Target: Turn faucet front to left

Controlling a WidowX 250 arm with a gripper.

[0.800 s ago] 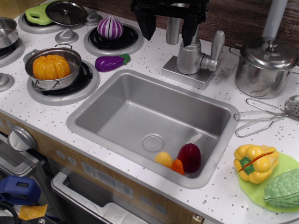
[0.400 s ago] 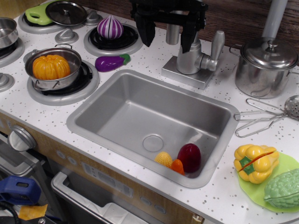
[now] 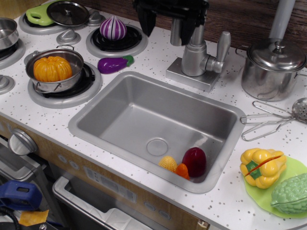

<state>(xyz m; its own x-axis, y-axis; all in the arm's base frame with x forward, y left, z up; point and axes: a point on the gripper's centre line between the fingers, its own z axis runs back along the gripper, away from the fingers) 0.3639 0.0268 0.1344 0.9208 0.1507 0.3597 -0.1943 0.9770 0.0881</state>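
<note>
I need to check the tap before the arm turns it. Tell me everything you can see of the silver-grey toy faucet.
The matte silver-grey toy faucet stands upright on a square flat base at the back rim of the grey sink. It has a round body, a lever handle pointing up on its right side, and a tube neck. The spout hangs at the left of the neck. The black gripper hides the neck's top; contact cannot be told.

A single view looks down at an angle from in front of the toy kitchen counter, raised above its front edge and facing the wooden back wall. It sits fairly near: the sink [image 3: 156, 127] fills the middle, burners run off the left edge, and a green plate [image 3: 295, 167] is cut by the right edge. The gripper [image 3: 165, 28] is cropped by the top border beside the faucet [image 3: 196, 57].
</note>
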